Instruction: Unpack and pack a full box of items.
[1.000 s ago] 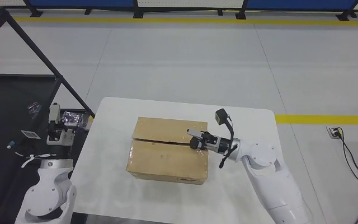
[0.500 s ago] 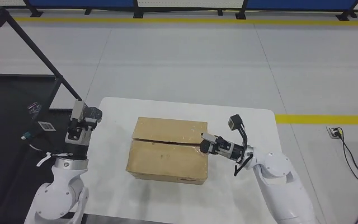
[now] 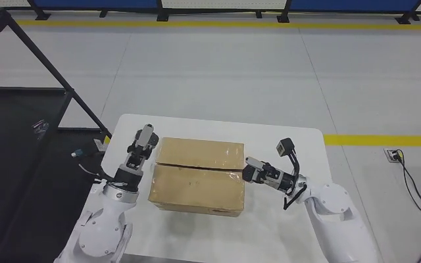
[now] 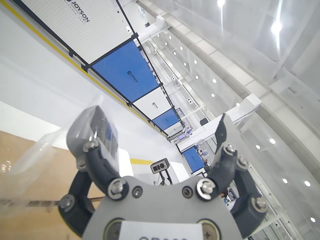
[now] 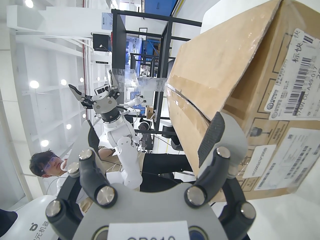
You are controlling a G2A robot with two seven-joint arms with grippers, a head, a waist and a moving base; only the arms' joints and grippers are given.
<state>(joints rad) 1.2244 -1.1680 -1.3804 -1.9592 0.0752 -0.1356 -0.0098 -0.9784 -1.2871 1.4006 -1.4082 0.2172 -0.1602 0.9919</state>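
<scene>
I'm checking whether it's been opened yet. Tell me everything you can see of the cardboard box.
The cardboard box is brown, flaps closed, a seam running along its top. It sits flat on the white table. Printed labels sit on the end facing the right hand. A strip of clear tape stretches from the far end to the open left hand.

Plain tan brown across the rectangular cardboard box [image 3: 197, 181], with a dark seam line along the top and white paper labels [image 5: 297, 81] printed in black barcodes and text on one end face; glossy and colourless on the strip of clear tape [image 4: 30, 156]. Flat white on the rounded-corner table [image 3: 289, 141], grey metal with black ribbed fingers on the left gripper [image 4: 157, 123] and the right gripper [image 5: 152, 128]. Pale grey on the smooth floor [image 3: 217, 72], crossed by a yellow painted line [image 3: 368, 139], and blue and white on the wall panels [image 4: 125, 73].
</scene>
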